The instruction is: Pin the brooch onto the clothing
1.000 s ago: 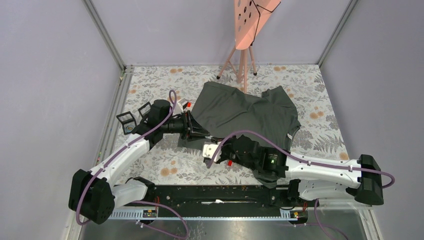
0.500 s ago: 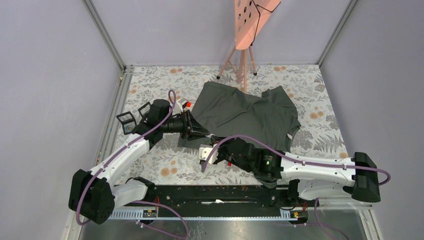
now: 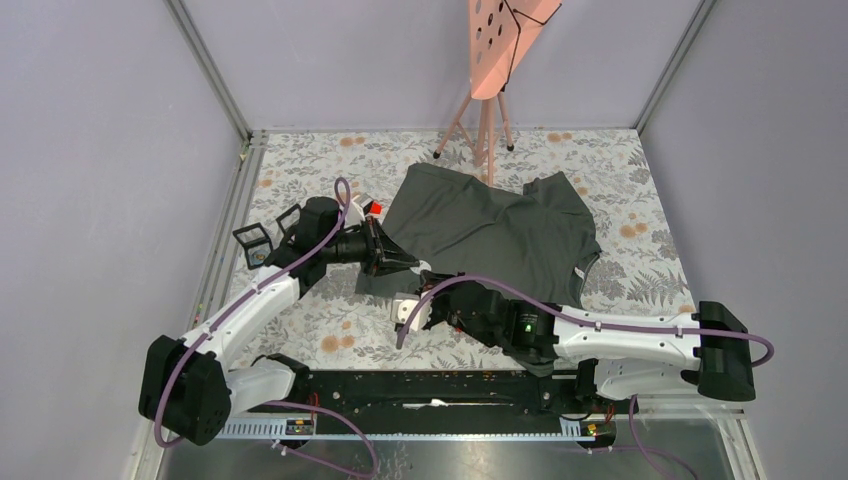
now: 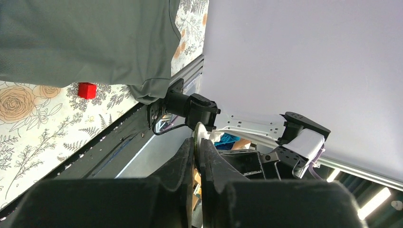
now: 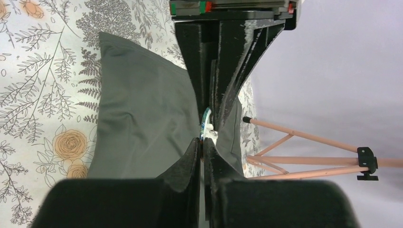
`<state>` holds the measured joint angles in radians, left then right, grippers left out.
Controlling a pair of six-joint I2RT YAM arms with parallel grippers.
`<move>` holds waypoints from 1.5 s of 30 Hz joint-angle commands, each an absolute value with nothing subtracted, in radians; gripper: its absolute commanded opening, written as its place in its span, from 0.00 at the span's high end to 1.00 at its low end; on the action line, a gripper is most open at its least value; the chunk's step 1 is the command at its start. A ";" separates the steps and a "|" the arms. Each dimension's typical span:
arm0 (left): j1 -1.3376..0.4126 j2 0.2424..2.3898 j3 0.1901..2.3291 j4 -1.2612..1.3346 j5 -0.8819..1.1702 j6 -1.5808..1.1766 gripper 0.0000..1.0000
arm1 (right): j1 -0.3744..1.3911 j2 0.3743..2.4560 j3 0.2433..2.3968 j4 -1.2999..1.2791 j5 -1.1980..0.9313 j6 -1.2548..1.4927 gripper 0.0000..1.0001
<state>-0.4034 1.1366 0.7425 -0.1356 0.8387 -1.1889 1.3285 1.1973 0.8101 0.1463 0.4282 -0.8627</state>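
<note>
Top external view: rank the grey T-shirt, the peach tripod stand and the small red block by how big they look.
1. Grey T-shirt, clearly the largest.
2. Peach tripod stand, smaller, though the frame's top edge crops it.
3. Red block, tiny by comparison.

T-shirt (image 3: 500, 225) on table (image 3: 640, 240); tripod (image 3: 487, 120) behind; block (image 3: 376, 208) left.

The table holds one grey T-shirt (image 3: 500, 225), one brooch (image 5: 206, 124), one pink tripod stand (image 3: 497, 50) at the far edge, and two grippers: the left gripper (image 3: 415, 265) and the right gripper (image 3: 432, 286).
</note>
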 commanded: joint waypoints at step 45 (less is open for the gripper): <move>-0.394 1.041 0.811 0.039 1.123 -0.499 1.00 | 0.910 0.977 0.769 0.265 -0.265 0.449 0.26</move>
